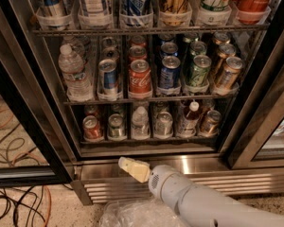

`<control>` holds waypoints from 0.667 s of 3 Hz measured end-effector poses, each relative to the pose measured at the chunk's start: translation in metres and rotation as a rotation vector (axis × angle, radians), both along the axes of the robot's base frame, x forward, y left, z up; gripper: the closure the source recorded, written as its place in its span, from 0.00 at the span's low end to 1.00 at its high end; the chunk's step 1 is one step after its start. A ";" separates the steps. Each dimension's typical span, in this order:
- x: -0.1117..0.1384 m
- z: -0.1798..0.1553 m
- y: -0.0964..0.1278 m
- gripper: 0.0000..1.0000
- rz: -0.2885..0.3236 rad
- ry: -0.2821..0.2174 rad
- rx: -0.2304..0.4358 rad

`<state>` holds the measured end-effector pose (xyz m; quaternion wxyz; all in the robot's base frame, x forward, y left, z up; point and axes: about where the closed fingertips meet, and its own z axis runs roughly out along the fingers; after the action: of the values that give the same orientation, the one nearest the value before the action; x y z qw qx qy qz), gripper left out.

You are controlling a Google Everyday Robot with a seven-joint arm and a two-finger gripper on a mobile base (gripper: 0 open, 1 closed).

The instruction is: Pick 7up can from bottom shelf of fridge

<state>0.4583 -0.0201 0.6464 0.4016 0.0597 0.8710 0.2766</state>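
Note:
The fridge (pixel 33 103) stands open in front of me, with wire racks of drinks. Its bottom shelf (pixel 146 138) holds six lanes of small cans and little bottles. The 7up can (pixel 163 123), with a silver top and a pale grey-green body, stands at the front of the fourth lane from the left. My gripper (pixel 132 168), cream-coloured on a white arm, is below the shelf in front of the stainless-steel base. It is lower than the can, to its left, and holds nothing.
On the bottom shelf a red can (pixel 92 127), a darker green can (pixel 116 126) and a small bottle (pixel 140 122) stand left of the 7up can. A white-capped bottle (pixel 190 119) and a brown can (pixel 209 122) stand right of it. Cables (pixel 19 202) lie on the floor at left, and clear plastic (pixel 132 214) lies under the arm.

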 end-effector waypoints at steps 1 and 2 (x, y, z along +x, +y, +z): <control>0.008 -0.003 -0.007 0.00 -0.046 -0.028 -0.031; 0.003 -0.023 0.002 0.00 -0.057 -0.058 -0.136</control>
<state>0.4609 -0.0178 0.6239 0.4374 0.0491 0.8738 0.2069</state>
